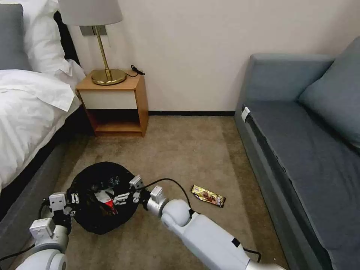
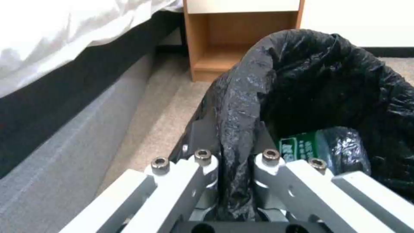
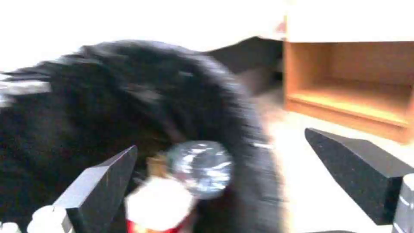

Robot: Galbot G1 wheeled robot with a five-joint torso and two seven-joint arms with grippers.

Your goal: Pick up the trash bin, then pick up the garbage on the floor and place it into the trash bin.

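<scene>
The trash bin (image 1: 93, 221), lined with a crinkly black bag, is at the lower left of the head view beside the bed. My left gripper (image 1: 73, 204) is shut on its near-left rim; the left wrist view shows the bag's edge (image 2: 237, 129) pinched between the jaws of that gripper (image 2: 235, 191). My right gripper (image 1: 125, 192) hangs open over the bin's right side, its black fingers (image 3: 103, 181) wide apart. Inside lie a clear green-labelled bottle (image 2: 319, 145) (image 3: 200, 166) and a red packet (image 1: 109, 204). A gold-brown candy bar wrapper (image 1: 208, 195) lies on the beige carpet floor (image 1: 180, 150), right of the bin.
A bed with white sheets (image 1: 26, 108) runs along the left. A wooden nightstand (image 1: 112, 101) with a brass lamp (image 1: 107, 71) stands against the far wall. A grey-blue sofa (image 1: 307, 150) lines the right side, with open carpet between.
</scene>
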